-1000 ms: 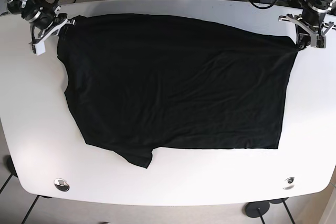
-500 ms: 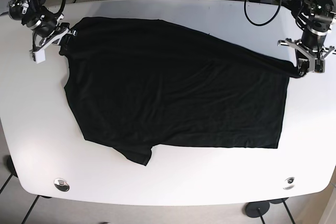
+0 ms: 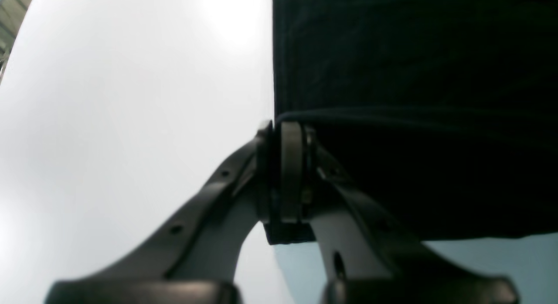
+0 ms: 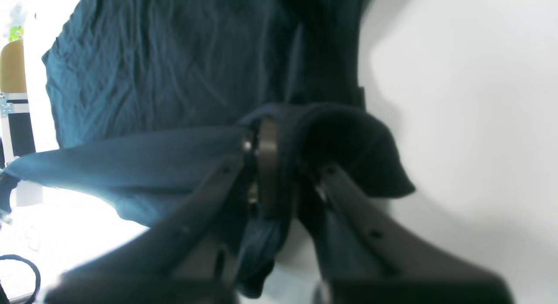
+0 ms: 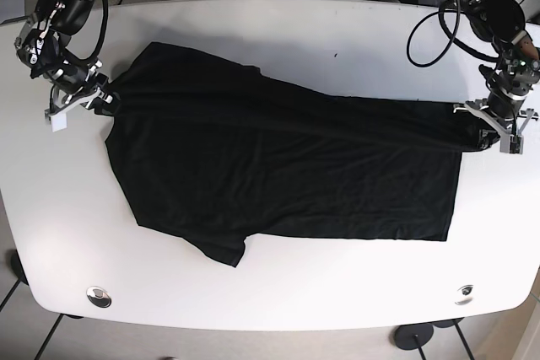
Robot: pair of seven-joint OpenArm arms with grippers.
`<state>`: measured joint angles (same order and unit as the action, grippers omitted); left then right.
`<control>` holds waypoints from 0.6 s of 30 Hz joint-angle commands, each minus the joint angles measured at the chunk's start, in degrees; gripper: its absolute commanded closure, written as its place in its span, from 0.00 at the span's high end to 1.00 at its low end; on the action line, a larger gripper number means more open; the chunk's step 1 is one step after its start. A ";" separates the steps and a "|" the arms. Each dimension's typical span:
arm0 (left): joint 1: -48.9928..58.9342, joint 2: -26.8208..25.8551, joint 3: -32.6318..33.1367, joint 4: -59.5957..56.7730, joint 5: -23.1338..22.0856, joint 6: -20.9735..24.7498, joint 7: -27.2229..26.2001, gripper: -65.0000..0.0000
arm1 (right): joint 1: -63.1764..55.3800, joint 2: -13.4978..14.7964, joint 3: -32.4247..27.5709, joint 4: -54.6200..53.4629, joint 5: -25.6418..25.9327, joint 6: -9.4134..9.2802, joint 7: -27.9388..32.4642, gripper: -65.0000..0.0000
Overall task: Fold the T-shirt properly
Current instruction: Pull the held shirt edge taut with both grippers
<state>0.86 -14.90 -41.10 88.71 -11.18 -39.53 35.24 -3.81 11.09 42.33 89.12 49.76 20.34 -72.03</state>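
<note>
Shirt (image 5: 287, 174), black, lies spread across the white table (image 5: 253, 292), its top edge lifted; the left gripper (image 5: 492, 134) at right and right gripper (image 5: 84, 100) at upper left both pinch cloth.

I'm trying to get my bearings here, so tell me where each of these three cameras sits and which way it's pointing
Base: overhead, looking down on the white table and black T-shirt; both arms show.
Left wrist: behind the left gripper, looking along its shut jaws at the pinched shirt edge.
Right wrist: behind the right gripper, looking past its shut jaws over the lifted, bunched shirt.
Shared: all three show the shirt and table; the base view shows the left gripper and right gripper too.
</note>
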 commanded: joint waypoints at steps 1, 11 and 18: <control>-0.82 -1.24 -0.17 0.57 -0.73 0.45 -1.35 0.01 | 0.61 1.17 0.27 1.21 0.66 0.01 1.22 0.23; -0.82 -1.06 0.71 0.83 -0.73 0.45 -1.35 0.01 | -12.23 -1.20 0.44 16.59 1.10 0.63 -0.98 0.74; -0.38 -1.06 0.71 0.48 -0.64 0.45 -4.26 0.01 | -17.59 -4.28 -5.10 16.15 1.01 0.63 -0.81 0.74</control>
<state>1.10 -14.79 -40.21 88.31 -11.14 -39.46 32.86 -21.23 6.17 36.45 104.44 49.78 20.80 -73.58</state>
